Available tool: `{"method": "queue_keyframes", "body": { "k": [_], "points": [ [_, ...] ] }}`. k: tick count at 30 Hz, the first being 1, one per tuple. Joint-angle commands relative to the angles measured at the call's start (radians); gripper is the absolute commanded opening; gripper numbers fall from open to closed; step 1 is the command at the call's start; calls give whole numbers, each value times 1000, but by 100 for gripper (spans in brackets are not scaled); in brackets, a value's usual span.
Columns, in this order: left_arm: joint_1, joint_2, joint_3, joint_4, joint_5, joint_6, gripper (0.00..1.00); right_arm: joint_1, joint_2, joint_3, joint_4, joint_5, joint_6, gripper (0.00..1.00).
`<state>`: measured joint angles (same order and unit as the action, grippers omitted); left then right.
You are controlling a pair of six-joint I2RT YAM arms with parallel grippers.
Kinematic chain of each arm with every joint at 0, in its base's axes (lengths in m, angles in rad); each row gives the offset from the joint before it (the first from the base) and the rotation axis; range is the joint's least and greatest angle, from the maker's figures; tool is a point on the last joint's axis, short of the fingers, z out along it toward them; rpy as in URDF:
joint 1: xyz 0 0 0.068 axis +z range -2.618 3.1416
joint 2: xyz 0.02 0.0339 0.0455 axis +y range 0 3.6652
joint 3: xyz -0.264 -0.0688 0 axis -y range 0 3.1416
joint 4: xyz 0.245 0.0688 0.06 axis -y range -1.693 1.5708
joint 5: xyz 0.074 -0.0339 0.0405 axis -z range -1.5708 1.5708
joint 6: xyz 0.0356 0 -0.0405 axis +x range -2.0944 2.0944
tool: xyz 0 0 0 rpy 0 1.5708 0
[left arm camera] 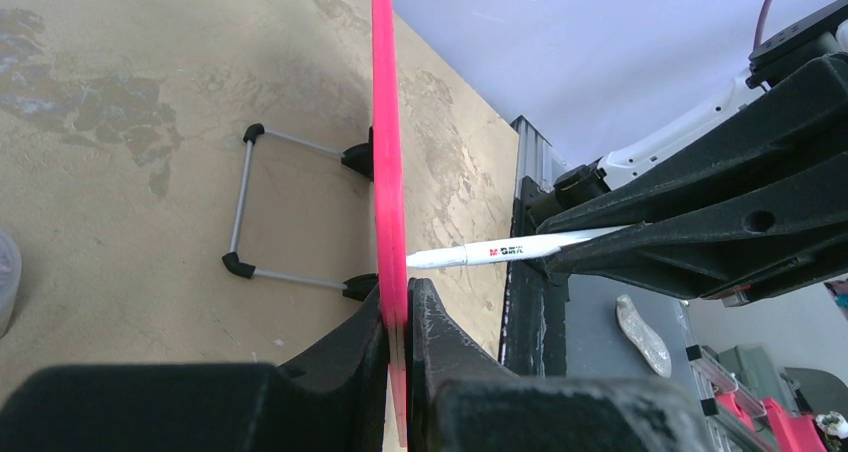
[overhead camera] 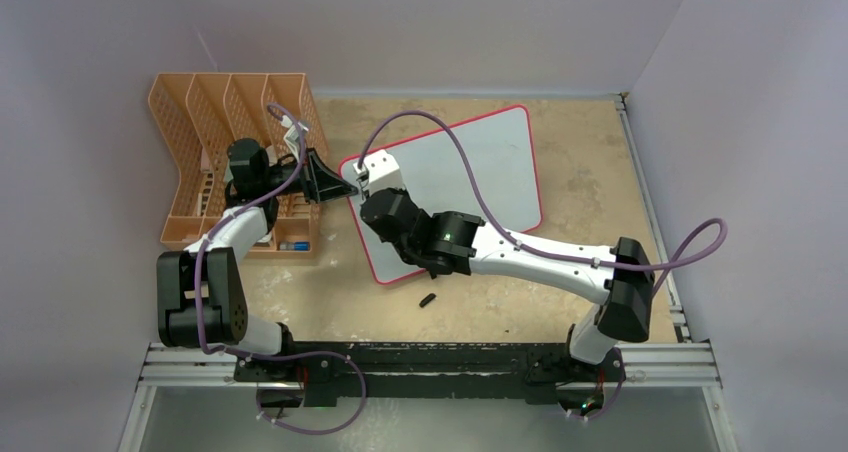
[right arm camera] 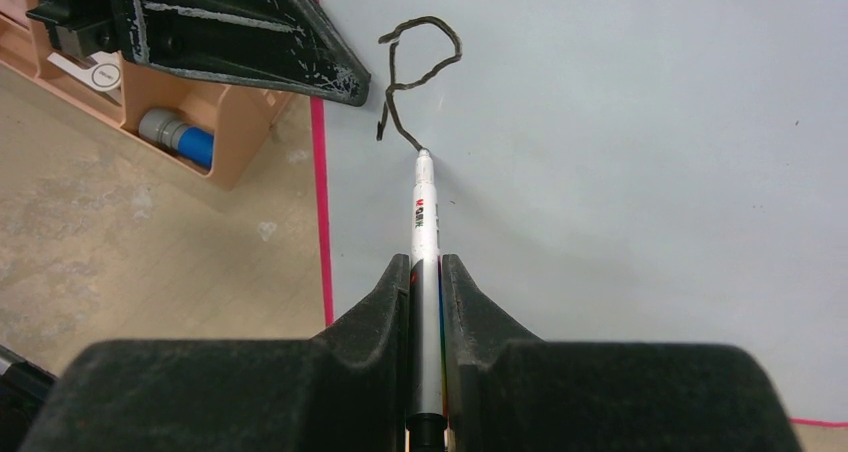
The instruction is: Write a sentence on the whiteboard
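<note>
bracing against writing pressure, the whiteboard (overhead camera: pixel 500 142) is clamped at its rim by the left gripper (left arm camera: pixel 402 297); the marker (right arm camera: pixel 424 207) is pinched by the right gripper (right arm camera: pixel 426 267), tip at the first letter (right arm camera: pixel 420 74).

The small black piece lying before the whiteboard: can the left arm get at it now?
Probably not: the left gripper is shut on the whiteboard, so it must let go before going to the black piece.
</note>
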<state>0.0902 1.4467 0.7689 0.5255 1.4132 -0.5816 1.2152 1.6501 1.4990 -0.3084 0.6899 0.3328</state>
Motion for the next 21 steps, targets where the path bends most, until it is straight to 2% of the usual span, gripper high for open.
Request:
{"method": "queue_keyframes", "body": {
  "k": [1,8,21],
  "points": [
    [-23,-17,14,-21,11,34,0,-11,-69,-13,19,16,6,0],
    [-23,-17,15,-24,10,35,0,-11,-128,-61,87,23,-17,0],
    [-23,-19,16,-27,10,38,0,-17,-93,-44,146,57,-43,0]
  ]
}}
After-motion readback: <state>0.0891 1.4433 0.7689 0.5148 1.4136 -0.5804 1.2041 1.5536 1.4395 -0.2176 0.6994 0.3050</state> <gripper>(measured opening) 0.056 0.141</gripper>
